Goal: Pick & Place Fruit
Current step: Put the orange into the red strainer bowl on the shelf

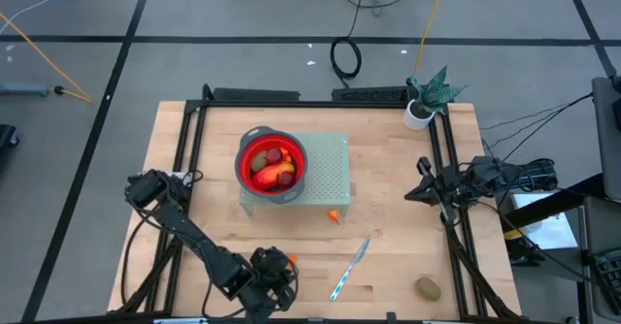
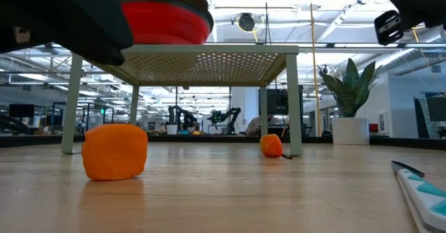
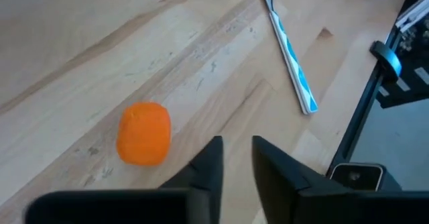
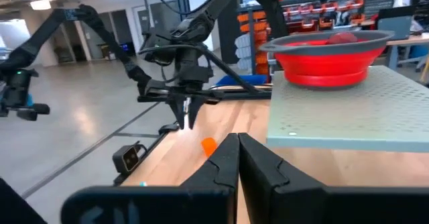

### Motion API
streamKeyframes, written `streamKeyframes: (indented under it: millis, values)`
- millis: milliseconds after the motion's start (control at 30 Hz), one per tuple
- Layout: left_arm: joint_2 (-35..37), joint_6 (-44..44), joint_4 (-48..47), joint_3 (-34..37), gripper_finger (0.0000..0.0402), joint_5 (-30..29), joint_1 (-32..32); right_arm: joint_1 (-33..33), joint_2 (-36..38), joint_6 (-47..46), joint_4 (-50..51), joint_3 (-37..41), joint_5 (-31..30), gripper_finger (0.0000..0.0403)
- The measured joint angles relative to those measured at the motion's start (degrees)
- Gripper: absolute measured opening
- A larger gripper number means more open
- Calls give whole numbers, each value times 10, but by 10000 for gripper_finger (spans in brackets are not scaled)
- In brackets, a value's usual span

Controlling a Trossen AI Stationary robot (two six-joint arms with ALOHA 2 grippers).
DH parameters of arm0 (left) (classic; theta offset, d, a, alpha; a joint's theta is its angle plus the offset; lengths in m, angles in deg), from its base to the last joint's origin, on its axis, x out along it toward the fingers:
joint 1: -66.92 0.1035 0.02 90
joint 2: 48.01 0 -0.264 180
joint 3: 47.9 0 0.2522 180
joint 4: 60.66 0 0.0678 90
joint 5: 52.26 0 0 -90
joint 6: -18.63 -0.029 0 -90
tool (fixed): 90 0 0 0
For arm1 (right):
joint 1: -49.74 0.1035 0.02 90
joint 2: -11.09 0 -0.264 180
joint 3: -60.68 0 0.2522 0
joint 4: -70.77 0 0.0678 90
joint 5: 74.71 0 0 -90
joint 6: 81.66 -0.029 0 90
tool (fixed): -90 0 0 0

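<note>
An orange toy fruit (image 3: 143, 133) lies on the wooden table near its front edge, also seen in the low view (image 2: 115, 151). My left gripper (image 3: 236, 150) hangs just beside it, fingers slightly open with bare wood between them, touching nothing. The red bowl (image 1: 272, 164) holds several fruits and stands on a green perforated stand (image 1: 328, 169). A small orange fruit (image 1: 335, 216) lies by the stand's front leg. An olive-brown fruit (image 1: 428, 287) lies at the front right. My right gripper (image 4: 236, 143) waits shut, high at the table's right edge.
A silver-and-blue knife (image 1: 351, 269) lies slanted right of my left gripper. A potted plant (image 1: 427, 99) stands at the back right corner. Black frame rails (image 1: 184, 149) run along the table's left and right sides. Bare wood lies between the knife and the stand.
</note>
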Motion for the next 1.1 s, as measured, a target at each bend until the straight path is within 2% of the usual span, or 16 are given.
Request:
streamKeyframes:
  millis: [333, 567, 800, 1100]
  values:
    - [-2, -7, -8, 0, 235, 6, 15, 0, 0, -5, 0, 0, 14, 4]
    - [-2, -73, -13, 0, 307, 51, 27, 0, 0, -3, 0, 0, 14, 4]
    - [-2, -104, -46, 0, 332, 52, 30, 0, 0, -1, 0, 0, 14, 4]
    - [-2, -106, -87, 0, 304, 33, 30, 0, 0, -1, 0, 0, 14, 4]
